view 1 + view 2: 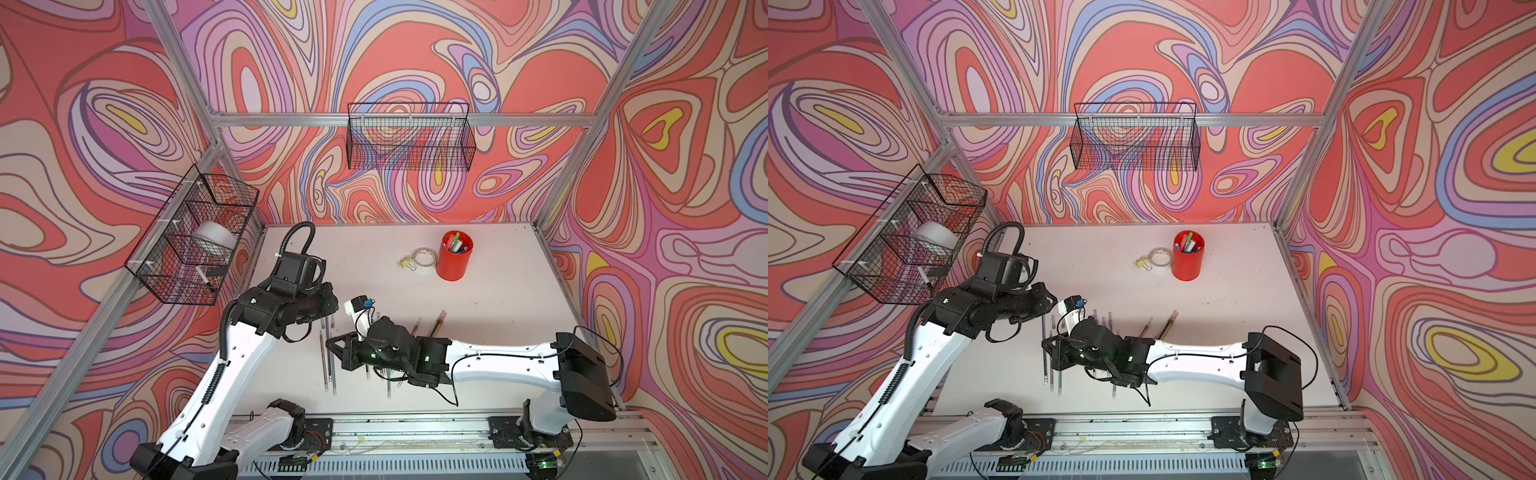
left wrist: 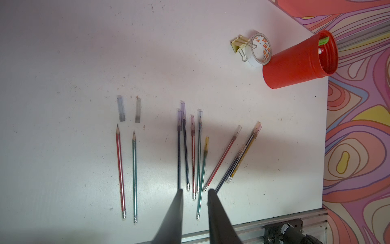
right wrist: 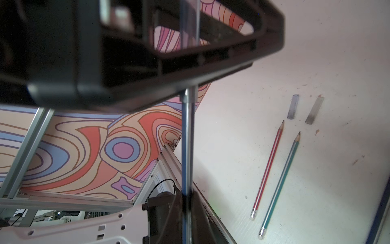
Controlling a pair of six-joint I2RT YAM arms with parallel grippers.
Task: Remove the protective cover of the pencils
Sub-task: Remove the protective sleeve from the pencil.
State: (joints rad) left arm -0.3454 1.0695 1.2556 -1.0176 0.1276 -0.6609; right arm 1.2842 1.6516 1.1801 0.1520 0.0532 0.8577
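My right gripper [image 3: 187, 197] is shut on the dark blue shaft of one of the pencils [image 3: 186, 147], holding it off the table [image 1: 1044, 349]. Its clear protective cover [image 3: 190, 23] sits in among the black fingers of my left gripper [image 1: 1052, 300]; whether they pinch it is hidden. In the left wrist view those fingers [image 2: 179, 202] show a gap with only table and pencil ends behind. Two bare pencils, red [image 3: 268, 169] and green [image 3: 280, 186], lie beside two loose covers [image 3: 293, 106]. Several capped pencils [image 2: 193, 158] lie nearby.
A red cup [image 1: 454, 255] of markers stands at the back of the table, with a tape roll [image 1: 424, 256] and a binder clip [image 1: 405, 262] beside it. Wire baskets hang on the back wall [image 1: 409, 137] and the left wall [image 1: 191, 232]. A metal rail [image 1: 415, 428] runs along the front.
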